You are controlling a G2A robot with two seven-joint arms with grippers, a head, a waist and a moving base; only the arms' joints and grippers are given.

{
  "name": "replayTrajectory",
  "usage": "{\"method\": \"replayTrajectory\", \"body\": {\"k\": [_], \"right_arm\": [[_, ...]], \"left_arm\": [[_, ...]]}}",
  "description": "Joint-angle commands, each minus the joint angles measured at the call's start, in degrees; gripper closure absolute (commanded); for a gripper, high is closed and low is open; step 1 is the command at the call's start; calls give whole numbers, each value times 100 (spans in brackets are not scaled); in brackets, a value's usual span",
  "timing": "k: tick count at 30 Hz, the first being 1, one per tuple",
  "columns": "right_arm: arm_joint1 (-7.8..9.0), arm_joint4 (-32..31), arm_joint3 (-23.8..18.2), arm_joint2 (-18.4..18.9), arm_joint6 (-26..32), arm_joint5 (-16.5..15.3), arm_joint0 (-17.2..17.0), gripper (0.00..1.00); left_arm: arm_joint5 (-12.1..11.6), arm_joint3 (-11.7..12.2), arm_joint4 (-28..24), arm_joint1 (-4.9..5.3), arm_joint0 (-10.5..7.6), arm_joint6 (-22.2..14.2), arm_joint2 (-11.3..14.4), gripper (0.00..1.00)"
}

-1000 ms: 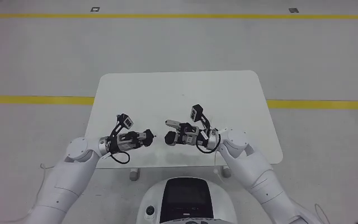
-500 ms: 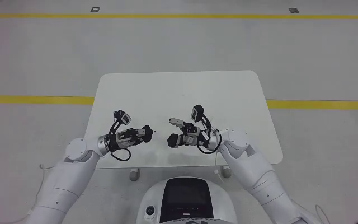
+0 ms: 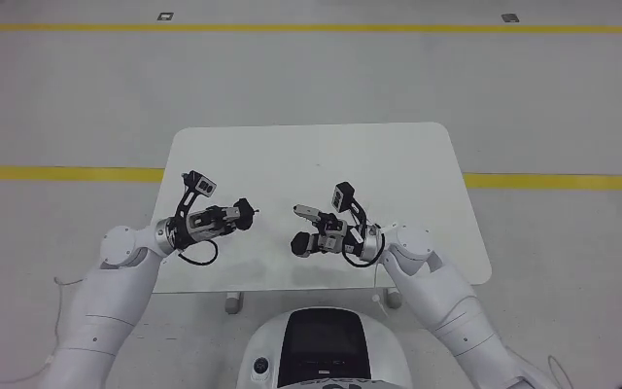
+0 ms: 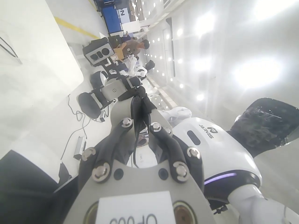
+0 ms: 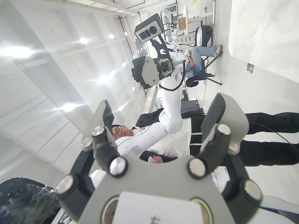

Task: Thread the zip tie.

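The left gripper (image 4: 140, 103) has its fingers pressed together on the black zip tie (image 4: 139, 108), whose thin tail runs back between the fingers toward the wrist. Facing it across a gap, the right gripper (image 5: 158, 115) stands wide open, with nothing between its ribbed pads (image 5: 211, 113). The top view alone shows both grippers over the near part of the white table (image 3: 311, 156), tips pointed at each other. The tie there is too small to make out.
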Motion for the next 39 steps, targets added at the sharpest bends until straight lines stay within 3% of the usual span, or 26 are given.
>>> {"method": "replayTrajectory", "body": {"k": [1,5,13,17,20,25,28,30,37,39], "right_arm": [[0,0,0,0,0,0,0,0],[0,0,0,0,0,0,0,0],[0,0,0,0,0,0,0,0],[9,-85,-41,30,-102,-29,5,0],[113,-898,-279,216,-229,175,124,0],[280,-2145,-619,411,-71,804,349,0],[350,-3163,-679,226,152,1244,651,0],[369,-4069,-632,-98,203,1395,930,0],[353,-4291,-611,-227,12,1392,979,0],[357,-4792,-495,-379,-53,1405,1137,0]], "left_arm": [[0,-1,-1,0,0,1,1,100],[0,-22,195,7,-114,276,-43,100],[16,241,231,35,-401,-49,-85,100],[6,302,227,43,-432,-175,-79,100],[6,302,227,43,-432,-175,-79,100],[6,302,227,43,-432,-175,-79,100],[6,302,227,43,-432,-175,-79,100],[6,302,227,43,-432,-175,-79,100],[6,302,227,43,-432,-175,-79,100],[6,302,227,43,-432,-175,-79,100]]}}
